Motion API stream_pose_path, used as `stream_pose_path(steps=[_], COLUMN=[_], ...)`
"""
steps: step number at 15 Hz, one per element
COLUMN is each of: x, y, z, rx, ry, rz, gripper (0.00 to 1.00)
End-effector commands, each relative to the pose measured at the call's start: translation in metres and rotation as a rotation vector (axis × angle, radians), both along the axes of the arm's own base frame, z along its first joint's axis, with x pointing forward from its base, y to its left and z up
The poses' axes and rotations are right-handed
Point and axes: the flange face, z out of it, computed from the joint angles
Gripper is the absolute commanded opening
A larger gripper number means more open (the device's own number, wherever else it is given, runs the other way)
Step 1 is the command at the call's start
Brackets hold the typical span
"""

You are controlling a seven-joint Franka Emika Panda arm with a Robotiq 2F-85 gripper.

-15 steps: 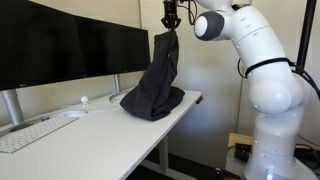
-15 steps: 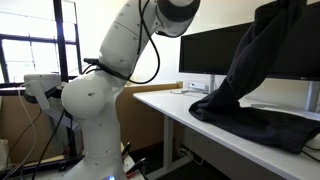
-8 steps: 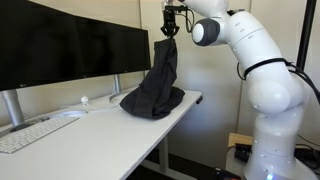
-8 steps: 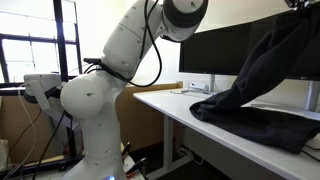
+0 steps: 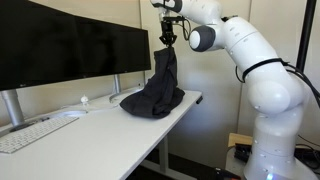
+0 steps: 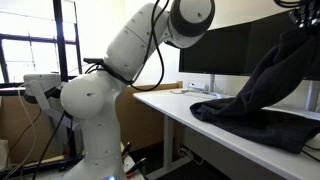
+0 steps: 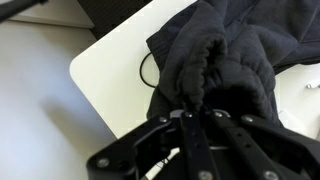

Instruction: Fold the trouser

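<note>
The trouser [image 5: 155, 92] is a limp black garment. One end hangs from my gripper [image 5: 166, 40] above the desk. The rest lies bunched on the white desk [image 5: 90, 130] near its end. In an exterior view it drapes down from the top right [image 6: 268, 78] to a heap on the desk. In the wrist view the gathered black cloth [image 7: 205, 65] sits pinched between my shut fingers [image 7: 190, 105], with the desk corner below.
Two black monitors [image 5: 60, 45] stand along the back of the desk. A white keyboard [image 5: 30, 133] lies in front of them. A thin dark cable [image 7: 145, 70] lies on the desk by the trouser. The desk corner [image 7: 85, 70] is near.
My gripper has moved toward the monitors with the trouser end in it. The hanging cloth now slants more from the heap on the desk.
</note>
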Motion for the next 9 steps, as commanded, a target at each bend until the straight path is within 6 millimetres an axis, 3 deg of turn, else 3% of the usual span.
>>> stream_pose_path(steps=[1, 9], x=[0.001, 0.006], y=[-0.006, -0.023], z=[-0.014, -0.049], rx=[0.01, 0.008], ry=[0.057, 0.158], rz=[0.046, 0.072], gripper=[0.02, 0.02])
